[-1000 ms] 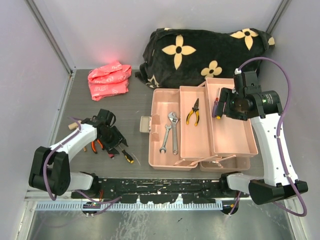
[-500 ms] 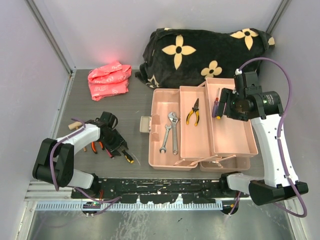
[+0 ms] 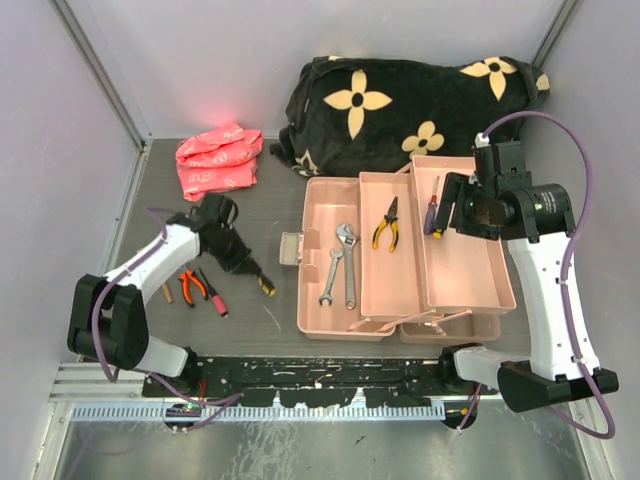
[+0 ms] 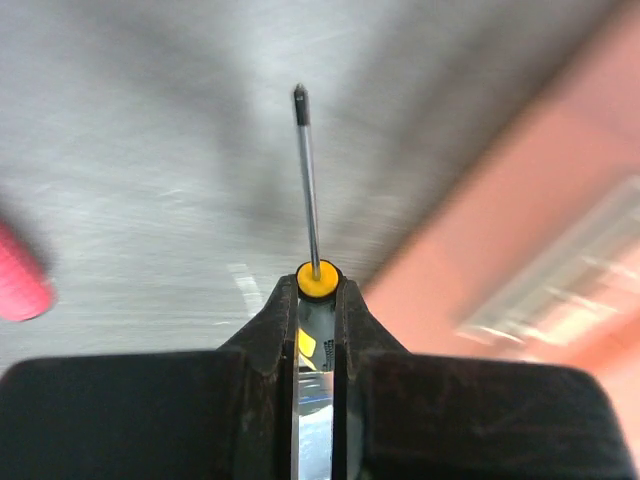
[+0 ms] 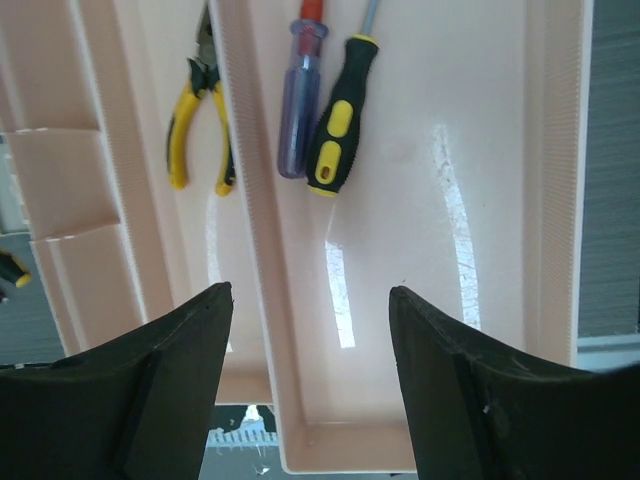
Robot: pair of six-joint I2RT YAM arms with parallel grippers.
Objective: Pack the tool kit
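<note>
Left wrist view: the left gripper (image 4: 318, 300) is clamped tight on the yellow-handled screwdriver (image 4: 308, 180). Its yellow collar is squeezed between the fingers, the shaft pokes straight out ahead, and the pink toolbox (image 4: 540, 220) is a blur off to the right. From the top camera, the tool rides at the tip of that gripper, between the loose tools on the table and the toolbox's left wall, close to the wall but not touching it. Orange pliers (image 3: 189, 285) and a red screwdriver (image 3: 213, 296) lie by the arm. On the other side, the right gripper (image 5: 308, 295) hangs spread wide, holding nothing, above the right tray (image 5: 500, 200). There a purple screwdriver (image 5: 300, 100) and a black-and-yellow screwdriver (image 5: 335, 125) lie side by side near the tray's left wall. Yellow pliers (image 5: 180, 140) sit in the middle tray, two wrenches (image 3: 341, 265) in the left compartment.
</note>
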